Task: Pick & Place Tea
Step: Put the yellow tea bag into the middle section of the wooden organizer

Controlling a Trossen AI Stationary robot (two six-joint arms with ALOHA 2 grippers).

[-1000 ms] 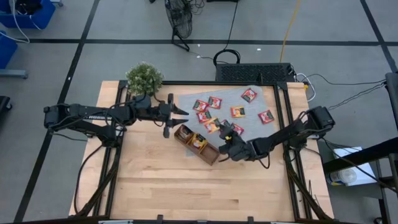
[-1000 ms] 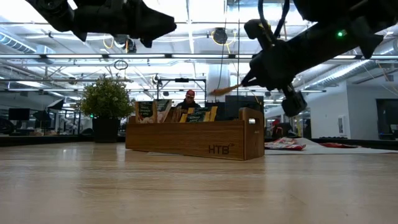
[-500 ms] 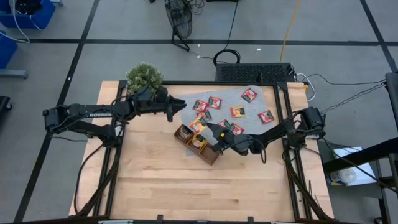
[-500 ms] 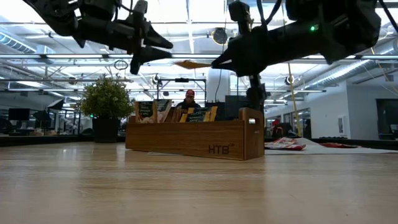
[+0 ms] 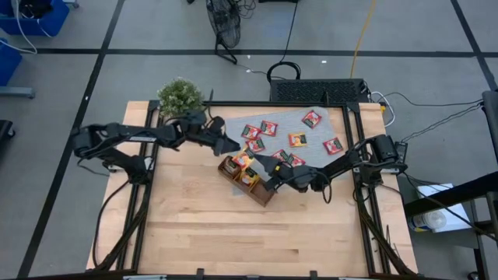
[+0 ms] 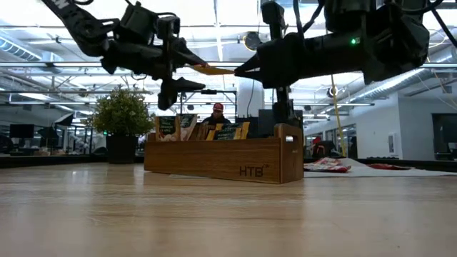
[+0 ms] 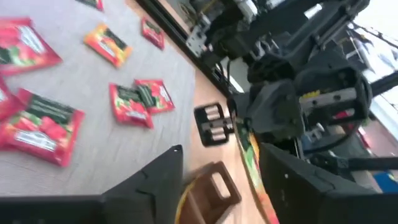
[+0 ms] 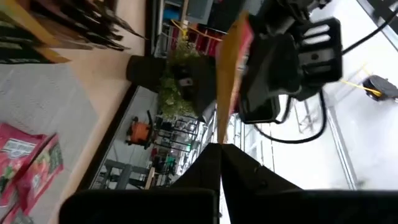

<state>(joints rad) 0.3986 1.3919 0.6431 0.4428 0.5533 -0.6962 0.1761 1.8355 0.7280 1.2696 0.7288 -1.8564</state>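
Note:
My right gripper (image 5: 263, 162) is shut on an orange tea sachet (image 5: 245, 159) and hovers over the brown wooden tray (image 5: 262, 194), which stands on the table with several sachets upright in its compartments (image 6: 207, 130). In the low view the sachet (image 6: 211, 69) lies level, high above the tray (image 6: 221, 160). My left gripper (image 6: 191, 73) is open, one finger above and one below the sachet's free end. More red and orange sachets (image 5: 297, 140) lie flat on the grey mat (image 5: 327, 128). My right gripper pinches the orange sachet between its two fingers by the edge nearest them (image 6: 230, 70), coming level from the table's right side. The sachet is lifted clear above the tray and sticks out flat toward my left gripper. My left gripper may touch the sachet's free end (image 7: 254, 155); I cannot tell.
A potted plant (image 5: 180, 97) stands at the table's far left corner, just behind my left arm. The near half of the wooden table (image 5: 233, 233) is bare. People and desks show in the room beyond the table in the low view.
My right gripper, shut on the orange sachet, has risen and moved toward the table's left, and now holds the sachet level above the tray. My left gripper has turned about its wrist and come down toward the sachet, so its open fingers now bracket the sachet's free end.

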